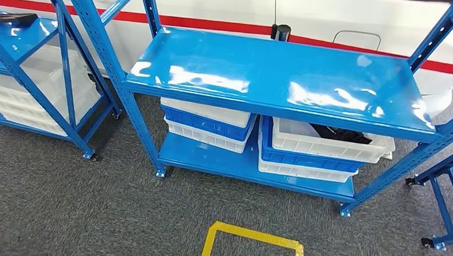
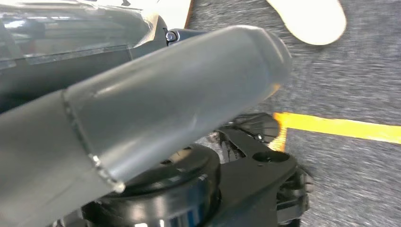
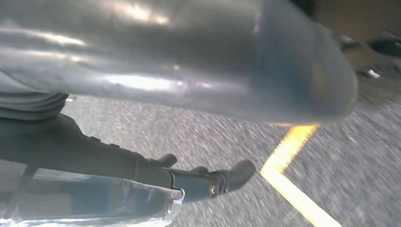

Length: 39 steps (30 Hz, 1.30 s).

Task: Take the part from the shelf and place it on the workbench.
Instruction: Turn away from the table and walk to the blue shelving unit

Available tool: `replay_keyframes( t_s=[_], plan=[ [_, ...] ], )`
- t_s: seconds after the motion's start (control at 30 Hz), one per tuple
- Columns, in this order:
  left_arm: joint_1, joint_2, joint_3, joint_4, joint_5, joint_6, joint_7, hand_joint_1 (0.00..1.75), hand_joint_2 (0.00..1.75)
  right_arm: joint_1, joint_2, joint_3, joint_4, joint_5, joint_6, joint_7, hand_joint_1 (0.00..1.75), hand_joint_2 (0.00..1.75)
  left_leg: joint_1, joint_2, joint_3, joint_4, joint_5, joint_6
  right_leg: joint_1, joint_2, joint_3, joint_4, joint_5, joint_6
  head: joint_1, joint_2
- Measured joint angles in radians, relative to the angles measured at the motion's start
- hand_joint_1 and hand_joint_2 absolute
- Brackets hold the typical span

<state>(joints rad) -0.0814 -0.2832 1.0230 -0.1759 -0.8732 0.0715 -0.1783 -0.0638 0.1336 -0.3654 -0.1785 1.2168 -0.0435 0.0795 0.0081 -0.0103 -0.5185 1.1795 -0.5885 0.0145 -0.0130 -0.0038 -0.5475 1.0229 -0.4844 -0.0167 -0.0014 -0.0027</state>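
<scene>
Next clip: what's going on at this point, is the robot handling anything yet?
Not yet. The robot faces a blue shelf rack whose top shelf is bare. On the lower shelf sit stacked white and blue bins, and the right-hand top bin holds a dark part. Both arms hang by the carpet; the right hand holds nothing, and the left hand shows mostly its thumb. A yellow floor marking lies ahead.

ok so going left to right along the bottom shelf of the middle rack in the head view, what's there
Left stack of white and blue bins → right stack of white and blue bins, whose top white bin holds a dark part.
</scene>
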Motion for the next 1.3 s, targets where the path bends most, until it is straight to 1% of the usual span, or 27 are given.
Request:
replay_keyframes(
  t_s=[0.07,0.1,0.13,0.17,0.23,0.27,0.3,0.37,0.43,0.47,0.53,0.6,0.63,0.67,0.73,0.77,0.8,0.83,0.87,0.93,1.0,1.07,1.13,1.17,1.2,1.27,1.3],
  plan=[
    [0.001,0.0,0.0,0.0,-0.002,0.0,0.0,0.0,0.0,-0.002,0.0,0.0,0.0,-0.002,0.0,0.0,0.0,0.0,0.006,0.002,-0.082,0.087,-0.049,-0.014,0.0,0.003,0.014,0.0,-0.016,-0.008,-0.001,0.0],
    [0.002,0.001,0.0,0.0,-0.003,0.0,0.0,0.0,0.0,0.0,0.0,0.0,0.0,-0.002,0.0,0.0,0.0,0.0,0.01,0.003,-0.112,0.1,-0.069,-0.02,-0.001,0.006,0.024,-0.001,-0.025,-0.008,-0.001,0.0],
    [0.004,0.003,0.0,0.0,-0.005,0.0,-0.001,0.0,0.0,0.003,0.0,0.0,0.0,-0.003,0.0,0.0,0.0,0.0,0.013,0.004,-0.128,0.085,-0.071,-0.025,-0.002,0.008,0.036,-0.001,-0.036,-0.005,-0.001,0.0],
    [0.004,0.005,0.0,0.0,-0.007,-0.001,-0.001,0.0,0.0,0.005,0.0,0.0,0.0,-0.004,0.0,0.0,0.0,0.0,0.016,0.006,-0.133,0.045,-0.049,-0.027,-0.003,0.01,0.049,-0.001,-0.047,-0.002,-0.002,0.0],
    [0.006,0.008,0.0,0.0,-0.012,-0.005,-0.002,0.0,0.0,0.007,0.001,-0.001,0.0,-0.008,-0.001,0.0,0.0,0.0,0.017,0.009,-0.124,-0.056,0.052,-0.026,-0.005,0.013,0.073,-0.001,-0.07,0.007,-0.001,0.0],
    [0.007,0.009,-0.001,0.0,-0.015,-0.007,-0.003,0.0,0.0,0.006,0.001,-0.001,0.0,-0.01,-0.002,-0.001,0.0,0.0,0.014,0.01,-0.119,-0.091,0.09,-0.022,-0.004,0.014,0.08,-0.001,-0.079,0.013,-0.001,0.0],
    [0.007,0.009,-0.001,0.0,-0.018,-0.01,-0.003,0.0,0.0,0.005,0.001,-0.002,0.0,-0.012,-0.003,-0.001,0.0,0.0,0.011,0.011,-0.114,-0.108,0.115,-0.015,-0.003,0.014,0.085,-0.005,-0.087,0.021,0.0,0.0],
    [0.008,0.01,-0.001,0.0,-0.023,-0.013,-0.004,0.0,0.0,0.004,0.002,-0.004,0.0,-0.016,-0.006,-0.002,0.0,0.0,0.004,0.009,-0.103,-0.121,0.116,0.005,0.001,0.015,0.098,-0.003,-0.086,0.041,-0.001,0.0],
    [0.008,0.011,-0.001,0.001,-0.026,-0.015,-0.005,0.0,0.0,0.006,0.002,-0.006,0.0,-0.019,-0.008,-0.002,0.0,0.0,0.004,0.006,-0.075,-0.143,0.119,0.024,0.0,0.014,0.101,0.021,-0.083,0.054,0.0,0.0],
    [0.008,0.011,-0.001,0.001,-0.028,-0.016,-0.005,0.0,0.0,0.005,0.002,-0.008,0.0,-0.02,-0.008,-0.002,0.0,0.0,0.005,0.005,-0.06,-0.151,0.117,0.032,-0.001,0.014,0.085,0.051,-0.088,0.056,0.0,0.0],
    [0.005,0.011,-0.001,0.0,-0.032,-0.018,-0.005,0.0,0.0,0.003,0.003,-0.01,0.0,-0.024,-0.008,-0.003,0.0,0.0,0.006,0.004,-0.04,-0.159,0.106,0.039,-0.004,0.014,0.012,0.156,-0.12,0.054,0.003,0.0],
    [0.005,0.012,-0.002,0.0,-0.037,-0.023,-0.005,0.0,0.0,0.004,0.003,-0.013,0.0,-0.027,-0.008,-0.002,0.0,0.0,0.006,0.002,-0.023,-0.16,0.089,0.039,-0.006,0.013,-0.071,0.244,-0.154,0.057,0.004,0.0],
    [0.006,0.012,-0.002,0.0,-0.039,-0.025,-0.005,0.0,0.0,0.007,0.003,-0.015,0.0,-0.029,-0.008,-0.002,0.0,0.0,0.006,-0.001,-0.012,-0.16,0.078,0.037,-0.008,0.013,-0.094,0.249,-0.155,0.065,0.004,0.0],
    [0.006,0.012,-0.003,0.001,-0.041,-0.027,-0.005,0.0,0.0,0.01,0.002,-0.016,0.0,-0.03,-0.008,-0.002,0.0,0.0,0.007,-0.003,0.003,-0.16,0.067,0.034,-0.01,0.013,-0.102,0.222,-0.137,0.077,0.004,0.0],
    [0.008,0.012,-0.003,0.001,-0.044,-0.027,-0.005,0.0,0.0,0.015,0.001,-0.018,0.001,-0.032,-0.008,-0.002,0.0,0.0,0.01,-0.006,0.033,-0.159,0.042,0.023,-0.016,0.008,-0.092,0.112,-0.053,0.098,0.006,0.0],
    [0.009,0.013,-0.004,0.001,-0.045,-0.028,-0.005,0.0,0.0,0.015,0.001,-0.018,0.002,-0.033,-0.008,-0.002,0.0,0.0,0.009,-0.007,0.046,-0.158,0.029,0.016,-0.015,0.003,-0.085,0.066,-0.019,0.095,0.007,0.0],
    [0.009,0.013,-0.004,0.001,-0.046,-0.028,-0.005,0.0,0.0,0.015,0.001,-0.019,0.002,-0.034,-0.008,-0.002,0.0,0.0,0.008,-0.007,0.054,-0.158,0.018,0.009,-0.012,0.0,-0.077,0.04,0.007,0.084,0.006,0.0],
    [0.008,0.014,-0.004,0.0,-0.047,-0.028,-0.005,0.0,0.0,0.015,0.001,-0.019,0.003,-0.035,-0.008,-0.001,0.0,0.0,0.007,-0.007,0.06,-0.157,0.01,0.003,-0.009,-0.002,-0.073,0.034,0.015,0.069,0.005,0.0],
    [0.007,0.014,-0.004,0.0,-0.047,-0.029,-0.004,0.0,0.0,0.014,0.001,-0.021,0.003,-0.037,-0.008,-0.001,0.0,0.0,0.007,-0.006,0.064,-0.156,0.008,-0.002,-0.006,0.0,-0.067,0.032,0.01,0.052,0.004,0.0],
    [0.004,0.015,-0.005,0.001,-0.049,-0.03,-0.004,0.0,0.0,0.013,0.001,-0.024,0.003,-0.039,-0.009,0.0,0.0,0.0,0.011,-0.002,0.044,-0.117,0.02,-0.011,-0.01,0.003,-0.049,0.024,0.007,0.034,0.0,0.0],
    [0.001,0.015,-0.005,0.0,-0.051,-0.032,-0.004,0.0,0.0,0.011,0.0,-0.029,0.003,-0.041,-0.01,0.0,0.0,0.0,0.013,0.003,-0.027,-0.009,0.025,-0.019,-0.012,0.005,-0.024,0.011,-0.002,0.018,-0.001,0.0],
    [0.002,0.015,-0.005,0.001,-0.054,-0.033,-0.004,0.0,0.0,0.009,0.0,-0.033,0.003,-0.043,-0.01,0.0,0.0,0.0,0.013,0.006,-0.117,0.104,-0.012,-0.023,-0.01,0.005,-0.002,0.004,-0.015,0.006,-0.001,0.0],
    [0.003,0.015,-0.006,0.001,-0.058,-0.033,-0.004,0.0,0.0,0.01,0.0,-0.035,0.003,-0.045,-0.01,0.0,0.0,0.0,0.013,0.006,-0.181,0.137,-0.045,-0.023,-0.007,0.01,0.021,0.003,-0.032,0.001,-0.001,0.0],
    [0.004,0.016,-0.006,0.001,-0.059,-0.031,-0.002,0.0,0.0,0.011,0.0,-0.036,0.003,-0.045,-0.01,0.0,0.0,0.0,0.012,0.006,-0.192,0.114,-0.033,-0.02,-0.006,0.012,0.035,0.003,-0.041,0.002,-0.001,0.0],
    [0.004,0.017,-0.007,0.001,-0.062,-0.023,0.004,0.0,0.44,0.012,0.001,-0.037,0.003,-0.046,-0.01,0.0,0.0,0.0,0.01,0.006,-0.192,0.068,0.004,-0.013,-0.004,0.014,0.049,0.002,-0.05,0.002,-0.001,0.0],
    [0.004,0.021,-0.011,0.0,-0.066,0.013,0.037,0.0,1.31,0.013,0.004,-0.041,0.003,-0.048,-0.01,0.001,0.0,0.0,0.0,0.005,-0.178,-0.044,0.106,0.006,0.0,0.019,0.067,0.003,-0.068,0.006,-0.001,0.0],
    [0.004,0.023,-0.013,0.0,-0.068,0.034,0.061,0.0,1.75,0.012,0.006,-0.043,0.003,-0.049,-0.011,0.001,0.0,0.0,-0.005,0.001,-0.173,-0.082,0.136,0.014,0.003,0.021,0.071,0.003,-0.078,0.01,0.0,0.0]
  ],
)
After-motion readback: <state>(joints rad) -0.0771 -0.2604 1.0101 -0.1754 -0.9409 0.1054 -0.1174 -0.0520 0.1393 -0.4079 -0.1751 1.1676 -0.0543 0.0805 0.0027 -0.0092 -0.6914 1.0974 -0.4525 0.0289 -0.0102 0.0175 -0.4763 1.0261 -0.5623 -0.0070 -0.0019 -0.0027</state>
